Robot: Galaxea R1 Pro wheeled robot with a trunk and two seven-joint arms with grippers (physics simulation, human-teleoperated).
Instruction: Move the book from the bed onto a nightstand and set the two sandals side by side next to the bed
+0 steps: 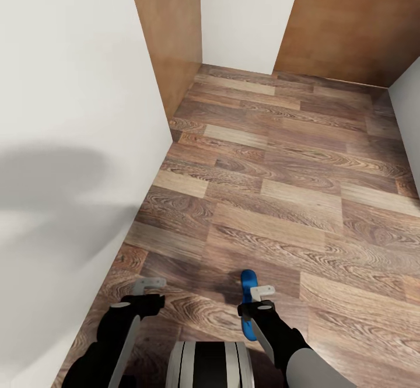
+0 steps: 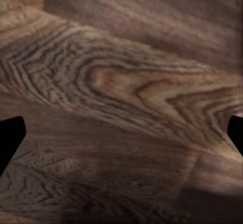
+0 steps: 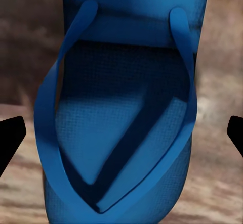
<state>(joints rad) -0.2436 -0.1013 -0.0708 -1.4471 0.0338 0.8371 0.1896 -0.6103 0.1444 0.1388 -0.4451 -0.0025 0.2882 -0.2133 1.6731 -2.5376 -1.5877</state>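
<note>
Sandal (image 1: 249, 303) directly under right claw (image 1: 261, 296), on wood floor (image 1: 280, 189), long axis running away from robot. Right claw spread wide, holding nothing. Left claw (image 1: 148, 290) also wide, empty, farther off.

blue sandal (image 1: 249, 303) strap-up between right fingers (image 1: 262, 290)

Even, soft light; a blurred grey shadow on the white wall (image 1: 64, 189); wrist views slightly soft.
</note>
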